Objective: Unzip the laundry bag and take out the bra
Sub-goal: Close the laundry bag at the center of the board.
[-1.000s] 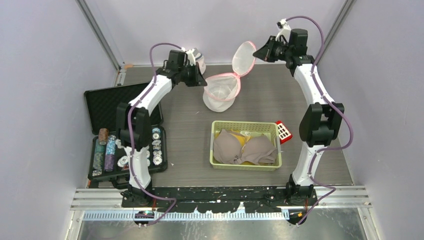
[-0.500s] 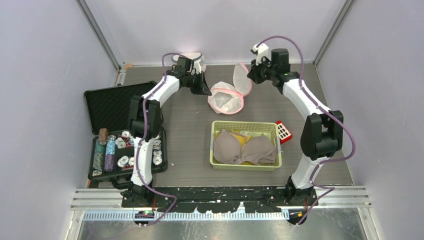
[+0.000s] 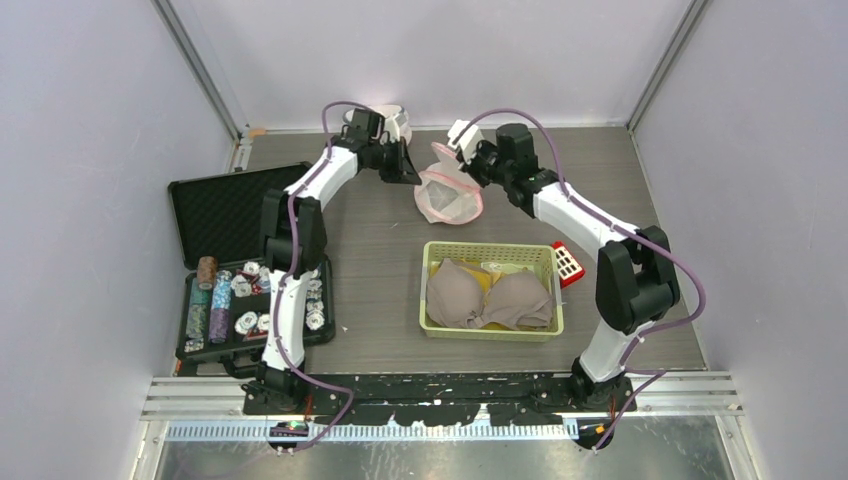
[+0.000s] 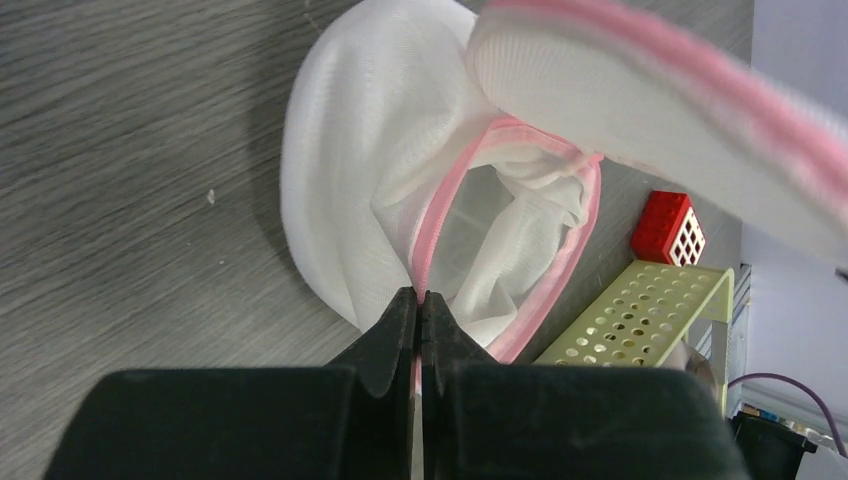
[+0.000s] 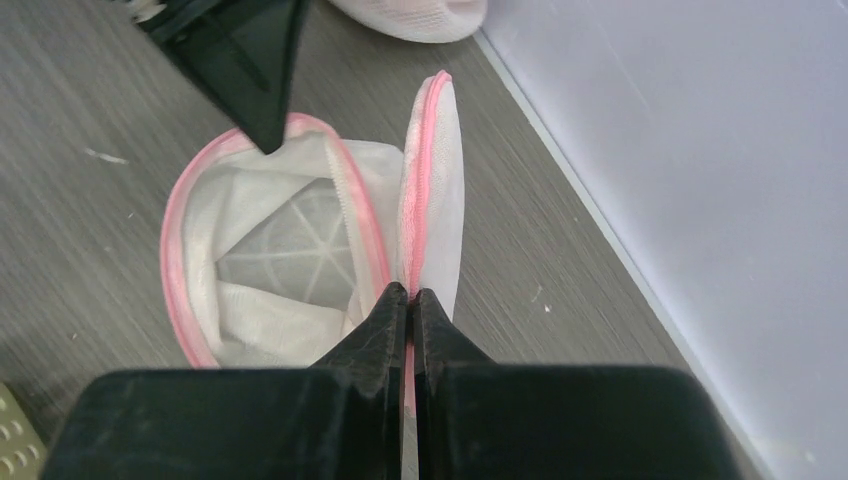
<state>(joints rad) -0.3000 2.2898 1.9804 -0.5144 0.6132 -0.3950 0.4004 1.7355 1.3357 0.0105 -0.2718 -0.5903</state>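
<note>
The laundry bag point(image 3: 447, 193) has been brought down. A second ago it was held up and stretched wide between the two arms near the top of the overhead frame. Now it is settled low on the table point(image 3: 370, 250) at upper centre, with its two halves drawn close together.

The right gripper point(image 3: 468, 163) has been swept leftward from the upper right, and the round lid flap point(image 5: 432, 200) is carried with it toward the bag's mouth. The left gripper point(image 3: 408, 172) has been lowered but hardly shifted sideways.

Both pincers are seen clamped. In the left wrist view the jaws are pinched tight on the pink zip rim point(image 4: 432, 240) of the bag's body. In the right wrist view they are pressed together on the pink-edged flap, which stands upright. The mouth is left gaping, and nothing but the bag's own netting is shown inside (no garment can be made out in there).

The bra point(image 3: 490, 300) is found in the yellow-green basket point(image 3: 490, 247) at lower centre of the overhead frame, well apart from the bag. The unzipping and the removal may therefore be judged done. What is being watched looks like the empty bag being put down, and a release of both grips is probably all that is left.
</note>
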